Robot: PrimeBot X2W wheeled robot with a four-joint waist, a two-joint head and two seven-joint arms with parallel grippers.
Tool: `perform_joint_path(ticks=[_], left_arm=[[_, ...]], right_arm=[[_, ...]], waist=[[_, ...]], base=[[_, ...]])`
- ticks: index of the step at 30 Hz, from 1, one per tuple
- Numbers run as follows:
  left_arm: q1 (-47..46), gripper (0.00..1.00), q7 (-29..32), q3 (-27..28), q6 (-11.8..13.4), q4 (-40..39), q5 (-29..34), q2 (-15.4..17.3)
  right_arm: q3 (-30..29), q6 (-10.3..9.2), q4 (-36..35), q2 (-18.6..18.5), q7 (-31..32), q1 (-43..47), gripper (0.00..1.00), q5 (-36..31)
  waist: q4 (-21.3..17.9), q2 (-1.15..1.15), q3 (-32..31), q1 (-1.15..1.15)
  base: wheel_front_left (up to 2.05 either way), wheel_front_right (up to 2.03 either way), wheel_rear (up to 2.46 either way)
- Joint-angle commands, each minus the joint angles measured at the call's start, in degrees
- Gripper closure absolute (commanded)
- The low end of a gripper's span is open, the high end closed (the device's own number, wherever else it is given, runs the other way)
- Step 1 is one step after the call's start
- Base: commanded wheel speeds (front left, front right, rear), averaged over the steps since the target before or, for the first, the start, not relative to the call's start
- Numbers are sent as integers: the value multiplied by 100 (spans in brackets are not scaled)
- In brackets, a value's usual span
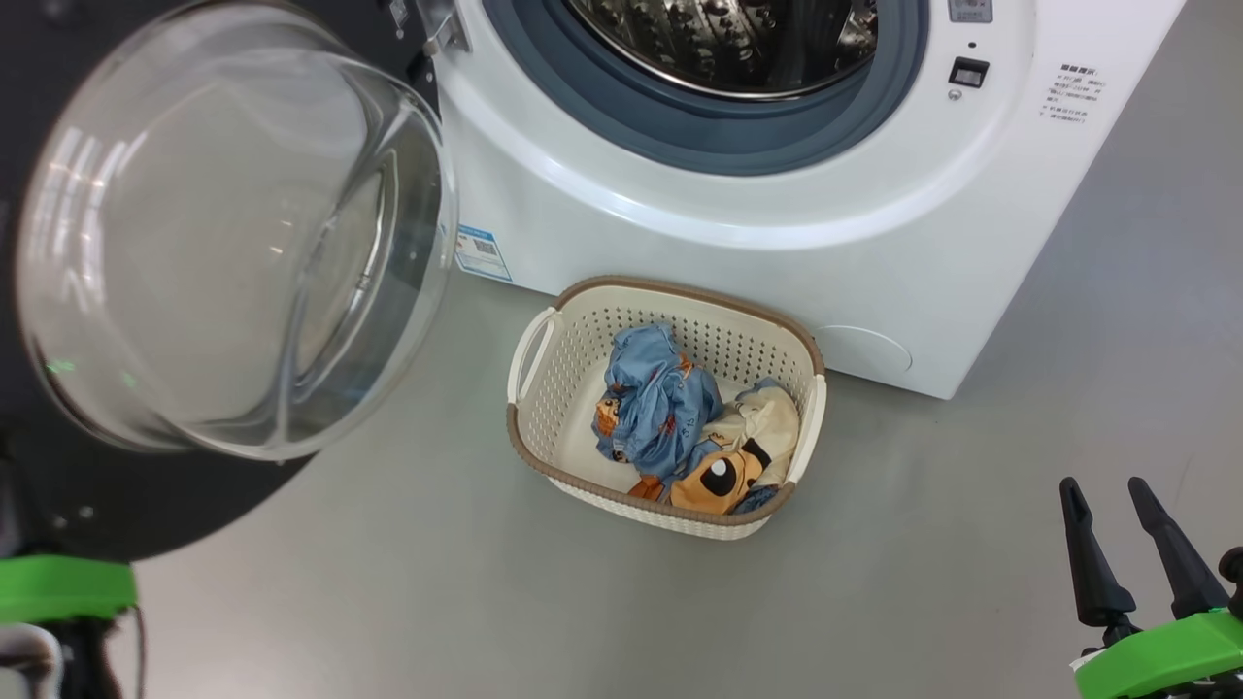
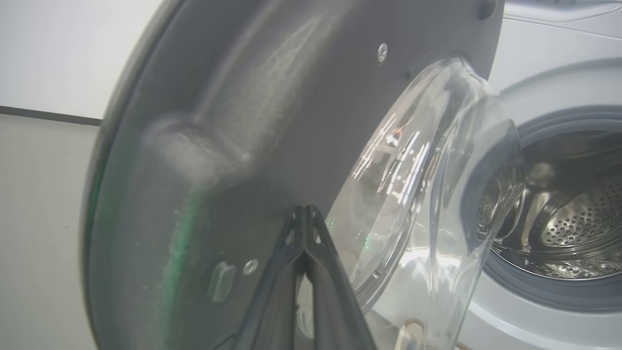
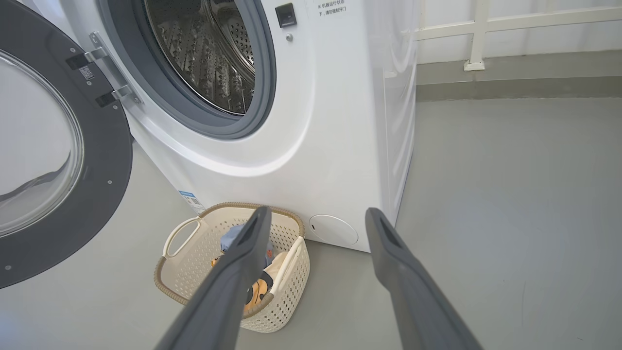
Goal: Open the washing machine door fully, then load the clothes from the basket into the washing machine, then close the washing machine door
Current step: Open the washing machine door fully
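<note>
Since both pieces are cloth, they are entered as one soft lot: clothes (image 1: 680,427), two items, a light blue garment (image 1: 655,398) with orange prints and a cream and orange garment (image 1: 743,461) with a black-and-white eye. They lie crumpled and touching in the basket (image 1: 583,359), with the blue piece bunched higher. Location: the basket stands on the floor (image 1: 388,582), just in front of the washing machine (image 1: 777,252) and below its opening. Handling, by judgement: light, limp, shapeless, neither fragile nor slippery. They are likely to stretch and trail when lifted, and the two may cling and rise together. Best hold: a pinch on the raised fold at the top of the blue piece, clear of the perforated wall. The basket is light plastic and may shift or lift if cloth snags. Door (image 1: 233,252): stiff, hinged at the left of the opening and swung wide, with a heavy-looking glass bowl. It is glossy, so it looks better pushed on its dark frame than on the glass. Left fingers (image 2: 303,218): pressed together with nothing between them, tips close to the door's inner face beside the glass; contact cannot be told. Right fingers (image 1: 1086,553): spread wide and empty, above the floor and well apart from the basket.
</note>
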Motion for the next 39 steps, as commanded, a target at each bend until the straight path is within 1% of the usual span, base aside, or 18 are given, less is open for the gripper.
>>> perform_joint_path(ticks=[1, 7, 13, 23, 33, 39], left_arm=[[-255, 100, -37, 336, 20, -56, 79, 343], [-719, 100, -37, 754, -99, 441, 279, 521], [-1176, 100, -37, 1005, -187, 1138, 534, 810], [-1976, 100, -37, 1514, -270, 2160, 503, 1378], [-2365, 100, -37, 1627, -278, 2750, 589, 1850], [-2485, 100, -37, 1638, -278, 2936, 643, 1956]], right_arm=[[107, 9, -160, -108, -69, -167, 0, -33], [109, 9, -193, -142, -69, -232, 0, -60], [87, 9, -233, -165, -69, -276, 0, -86], [234, 9, -294, -221, -69, -551, 0, -142], [282, 9, -367, -248, -69, -726, 0, -188], [293, 9, -376, -251, -69, -765, 0, -213]], waist=[[-4, 0, 29, 0], [-41, 0, 195, 0], [-77, 0, 351, 0], [-262, 0, 796, 0], [-385, 0, 1096, 0], [-397, 0, 1149, 0]], base=[[0, 0, 0], [0, 0, 0], [0, 0, 0], [0, 0, 0], [0, 0, 0], [0, 0, 0]])
